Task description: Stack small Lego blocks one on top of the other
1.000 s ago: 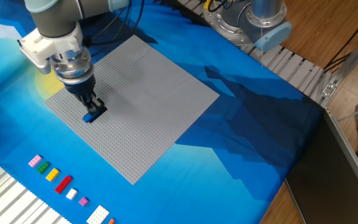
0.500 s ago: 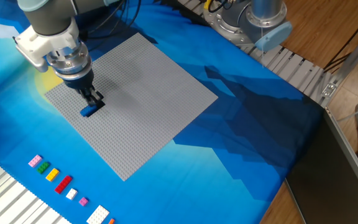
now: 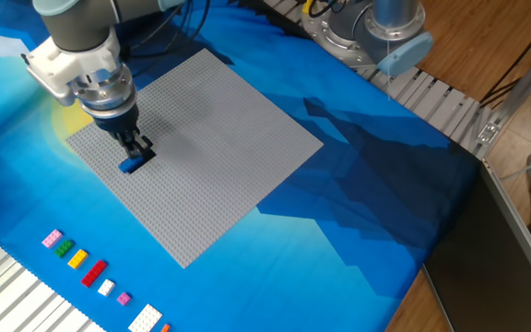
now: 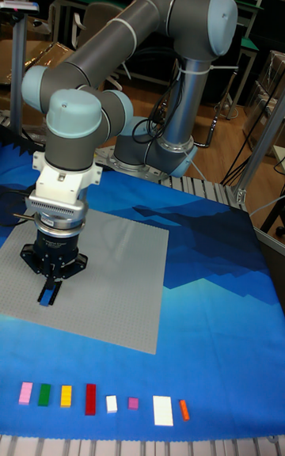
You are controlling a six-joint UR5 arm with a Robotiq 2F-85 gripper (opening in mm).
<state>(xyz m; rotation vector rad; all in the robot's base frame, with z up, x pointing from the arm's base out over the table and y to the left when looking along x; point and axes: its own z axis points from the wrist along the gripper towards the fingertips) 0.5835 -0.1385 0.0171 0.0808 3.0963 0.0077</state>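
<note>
Beneath the gripper (image 3: pixel 135 152), whose fingers pinch the blue brick (image 3: pixel 133 164) over the grey baseplate (image 3: pixel 219 138), a straight, square downward press looks the surest seating.

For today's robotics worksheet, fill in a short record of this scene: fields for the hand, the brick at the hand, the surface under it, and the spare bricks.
hand: hand pointing down over the grey baseplate, fingers closed on the blue brick
brick at hand: blue brick, at the baseplate near its left corner in the fixed view; contact with the plate cannot be told
surface: grey baseplate lying on the blue cloth
spare bricks: row of loose bricks on the cloth at the front edge, pink, green, yellow, red, white, purple, white, orange
black brick: not visible
</note>
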